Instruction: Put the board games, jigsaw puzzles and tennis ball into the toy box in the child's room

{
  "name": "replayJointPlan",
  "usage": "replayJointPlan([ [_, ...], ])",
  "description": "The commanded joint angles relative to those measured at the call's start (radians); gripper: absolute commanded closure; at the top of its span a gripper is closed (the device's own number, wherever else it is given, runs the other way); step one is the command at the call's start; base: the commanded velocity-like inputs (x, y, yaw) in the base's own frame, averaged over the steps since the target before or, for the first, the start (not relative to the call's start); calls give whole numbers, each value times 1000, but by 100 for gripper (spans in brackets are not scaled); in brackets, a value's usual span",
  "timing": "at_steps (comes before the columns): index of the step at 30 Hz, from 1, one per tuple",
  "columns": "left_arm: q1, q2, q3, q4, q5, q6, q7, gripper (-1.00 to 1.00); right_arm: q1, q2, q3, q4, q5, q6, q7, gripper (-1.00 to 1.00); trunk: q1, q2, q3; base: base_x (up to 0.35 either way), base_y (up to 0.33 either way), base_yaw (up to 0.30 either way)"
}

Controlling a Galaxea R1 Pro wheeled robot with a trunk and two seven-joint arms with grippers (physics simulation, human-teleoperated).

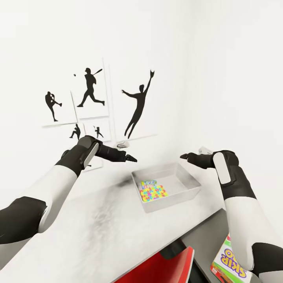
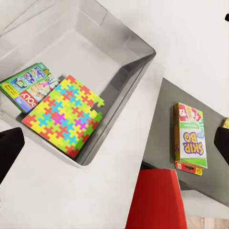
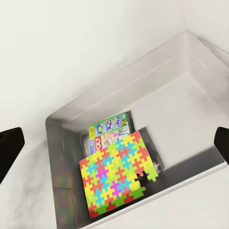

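Pale grey and mottled, the tabletop (image 1: 98,232) carries the toy box (image 1: 184,192) near the wall, and inside it the bright jigsaw puzzle (image 1: 153,193) lies against a green-lidded board game (image 1: 148,183). Both arms hover above the bin, the left gripper (image 1: 131,158) at its 10 o'clock and the right gripper (image 1: 184,156) at its 1 o'clock in the head view. In each wrist view the two dark fingers (image 2: 9,145) sit wide apart at the frame's edges with nothing between them, so both hands are empty and spread.

The Skip-Bo box (image 1: 232,259) still outside the bin lies flat on the dark tabletop section, at roughly 5 o'clock from the toy box and close under the right forearm. Its long axis runs crosswise to that dark top's near edge, as the left wrist view (image 2: 191,137) shows. The right arm is judged the nearer, though it would have to swing back and down toward the robot to reach it.
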Motion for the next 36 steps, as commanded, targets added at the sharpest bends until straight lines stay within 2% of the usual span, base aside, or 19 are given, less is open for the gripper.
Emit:
replayJointPlan([
  [1, -1, 2, -5, 0, 10, 6, 4, -100, -1, 0, -1, -1, -10, 4, -8, -100, 1, -2, -1, 0, 0, 68],
  [24, -1, 3, -6, 0, 10, 6, 5, -100, -1, 3, -2, 9, -9, 4, -10, -100, 1, -2, 7, 0, 1, 17],
  [36, -1, 1, -6, 0, 11, 6, 4, -100, -2, 4, -1, 9, -8, 4, -11, -100, 1, -2, 10, 4, 85, -48],
])
